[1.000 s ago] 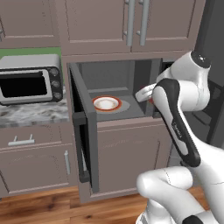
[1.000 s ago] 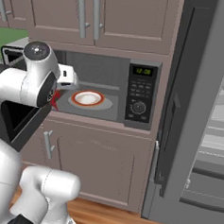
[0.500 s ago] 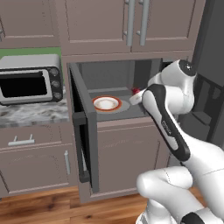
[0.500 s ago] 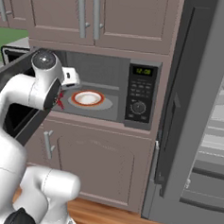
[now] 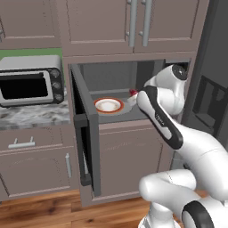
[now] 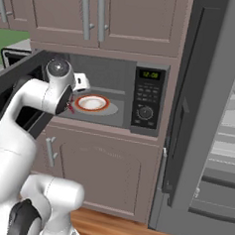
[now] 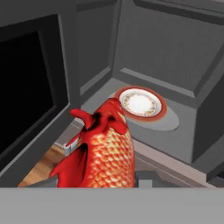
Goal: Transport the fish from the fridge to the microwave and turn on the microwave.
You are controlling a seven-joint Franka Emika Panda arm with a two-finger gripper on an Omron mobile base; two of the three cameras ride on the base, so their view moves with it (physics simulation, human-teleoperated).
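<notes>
Microwave (image 5: 133, 89) door (image 5: 84, 133) hangs open to the left of the cavity. Plate (image 5: 108, 105) sits inside on the microwave floor. My hand (image 5: 132, 95) is at the microwave opening, just right of the plate, clamped on the fish (image 7: 105, 148). Fish is off the microwave floor, short of the plate. Fridge (image 6: 208, 121) stands open right of the microwave.

Green digits on the microwave (image 6: 148, 99) display, too small to read.
</notes>
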